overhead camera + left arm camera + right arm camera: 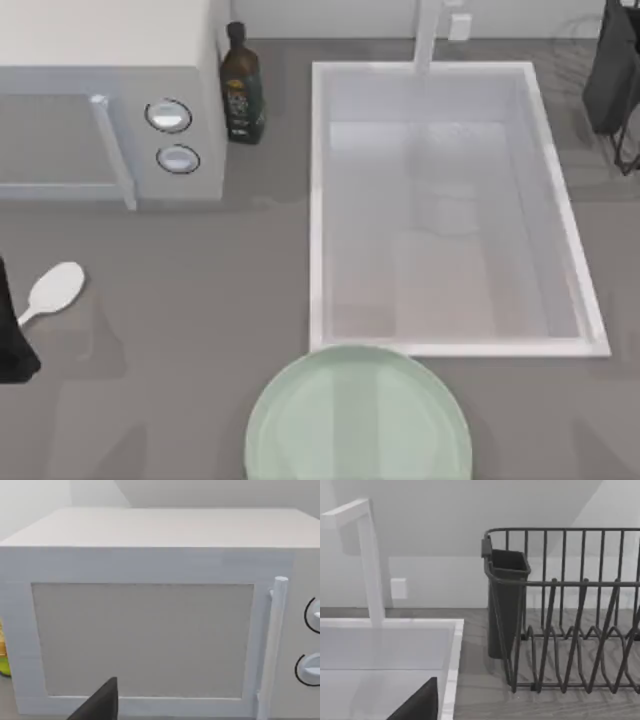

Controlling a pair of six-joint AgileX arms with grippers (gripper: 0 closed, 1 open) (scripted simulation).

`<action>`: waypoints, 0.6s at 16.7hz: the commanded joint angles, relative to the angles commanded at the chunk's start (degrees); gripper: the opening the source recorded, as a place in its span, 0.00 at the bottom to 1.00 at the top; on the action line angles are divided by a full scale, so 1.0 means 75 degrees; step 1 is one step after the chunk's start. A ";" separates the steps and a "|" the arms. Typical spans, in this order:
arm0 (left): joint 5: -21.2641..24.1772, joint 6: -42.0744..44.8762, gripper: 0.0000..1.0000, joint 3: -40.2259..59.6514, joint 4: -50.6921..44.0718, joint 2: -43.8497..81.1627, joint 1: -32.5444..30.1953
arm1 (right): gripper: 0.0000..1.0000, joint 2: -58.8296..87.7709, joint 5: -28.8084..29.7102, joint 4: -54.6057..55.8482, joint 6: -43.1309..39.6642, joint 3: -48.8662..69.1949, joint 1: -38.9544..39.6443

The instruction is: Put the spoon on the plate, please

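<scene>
Small white spoon [55,290] lies on grey surface [180,330] at left, well apart from round mint-green plate [358,420]. Left claw [12,335] is parked beside the handle; claw state cannot be told.

round pale mint-green plate [358,418]: smooth, glossy | small white spoon [52,291]: smooth, plastic-looking | grey countertop [180,330]: matt | white rectangular sink [445,210]: smooth, satin sheen | dark glass bottle [241,88] left of sink: shiny | dark wire dish rack [570,610]: matt metal | white boxy microwave [150,610]: matt
</scene>
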 joint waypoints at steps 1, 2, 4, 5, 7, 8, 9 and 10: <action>0.0000 0.0000 1.00 0.0000 0.0000 0.0000 0.0000 | 1.00 0.0000 0.0000 0.0000 0.0000 0.0000 0.0000; 0.0000 0.0003 1.00 0.0004 -0.0004 0.0005 0.0001 | 1.00 0.0000 0.0000 0.0000 0.0000 0.0000 0.0000; -0.0006 0.0143 1.00 0.0227 -0.0208 0.0249 0.0034 | 1.00 0.0000 0.0000 0.0000 0.0000 0.0000 0.0000; -0.0008 0.0277 1.00 0.0442 -0.0401 0.0493 0.0062 | 1.00 0.0000 0.0000 0.0000 0.0000 0.0000 0.0000; -0.0007 0.0656 1.00 0.1041 -0.0941 0.1224 0.0136 | 1.00 0.0000 0.0000 0.0000 0.0000 0.0000 0.0000; -0.0005 0.0889 1.00 0.1409 -0.1275 0.1711 0.0179 | 1.00 0.0000 0.0000 0.0000 0.0000 0.0000 0.0000; -0.0002 0.1147 1.00 0.1811 -0.1644 0.2280 0.0226 | 1.00 0.0000 0.0000 0.0000 0.0000 0.0000 0.0000; 0.0001 0.1423 1.00 0.2240 -0.2044 0.2925 0.0277 | 1.00 0.0000 0.0000 0.0000 0.0000 0.0000 0.0000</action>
